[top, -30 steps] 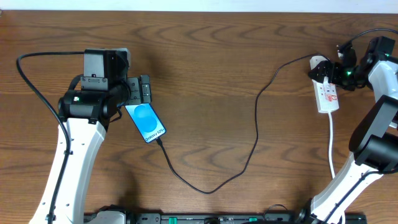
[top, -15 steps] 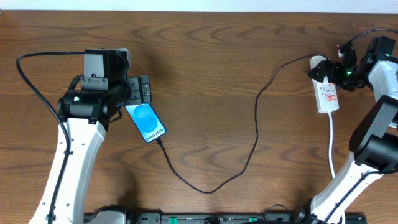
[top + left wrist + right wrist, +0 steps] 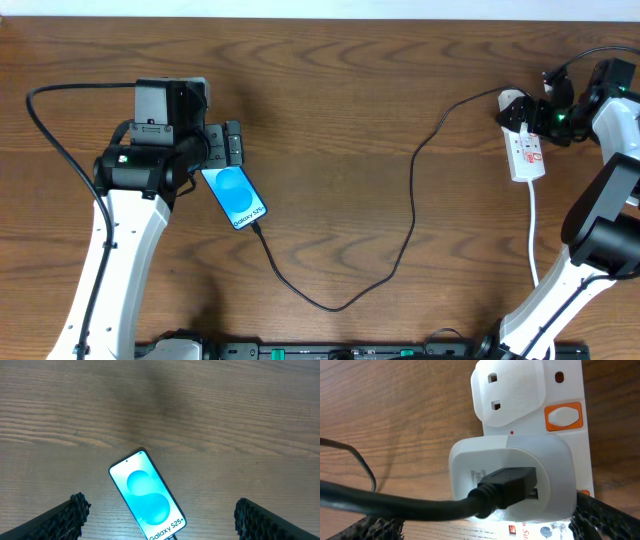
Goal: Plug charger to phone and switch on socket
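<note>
Well, the small blue-screen phone (image 3: 235,197) lies flat on the brown wooden table (image 3: 340,80). The long thin black charger cable (image 3: 413,215) goes into its bottom end. The left gripper (image 3: 162,512) hangs above the phone, jaws wide apart, holding nothing. The cable runs over to the long white socket strip (image 3: 527,155), where its white plug block (image 3: 510,480) sits in. The right gripper (image 3: 490,527) is over the strip, jaws wide, a finger on each side; I can't tell if they touch it. An orange switch (image 3: 563,416) is beside the free holes.
</note>
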Controlling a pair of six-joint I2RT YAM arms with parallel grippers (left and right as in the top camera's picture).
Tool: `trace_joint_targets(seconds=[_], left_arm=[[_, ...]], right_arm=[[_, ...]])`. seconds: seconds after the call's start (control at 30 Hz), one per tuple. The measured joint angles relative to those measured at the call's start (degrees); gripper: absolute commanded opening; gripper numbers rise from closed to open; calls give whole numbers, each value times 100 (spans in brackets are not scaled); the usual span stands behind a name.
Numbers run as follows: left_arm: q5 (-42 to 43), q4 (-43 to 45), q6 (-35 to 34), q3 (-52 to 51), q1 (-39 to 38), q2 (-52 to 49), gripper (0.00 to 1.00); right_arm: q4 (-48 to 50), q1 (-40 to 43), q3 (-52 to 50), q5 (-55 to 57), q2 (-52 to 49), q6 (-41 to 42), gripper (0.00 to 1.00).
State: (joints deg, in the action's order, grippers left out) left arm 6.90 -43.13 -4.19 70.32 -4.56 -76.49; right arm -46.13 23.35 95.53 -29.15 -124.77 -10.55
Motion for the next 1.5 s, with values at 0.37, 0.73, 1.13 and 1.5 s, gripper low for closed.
trace_joint_targets(seconds=[0.37,0.73,1.13,1.5], left_arm=[[0,0,0,0,0,0,95],[0,2,2,0,0,0,95],[0,0,2,0,0,0,95],[0,0,2,0,0,0,95]], right_arm=[[144,-9,-105,4,33,2,99],[192,-9,-160,2,57,0,99],[254,-13,-269,-2,109,2,99],[251,-13,-271,-2,111,2,99]])
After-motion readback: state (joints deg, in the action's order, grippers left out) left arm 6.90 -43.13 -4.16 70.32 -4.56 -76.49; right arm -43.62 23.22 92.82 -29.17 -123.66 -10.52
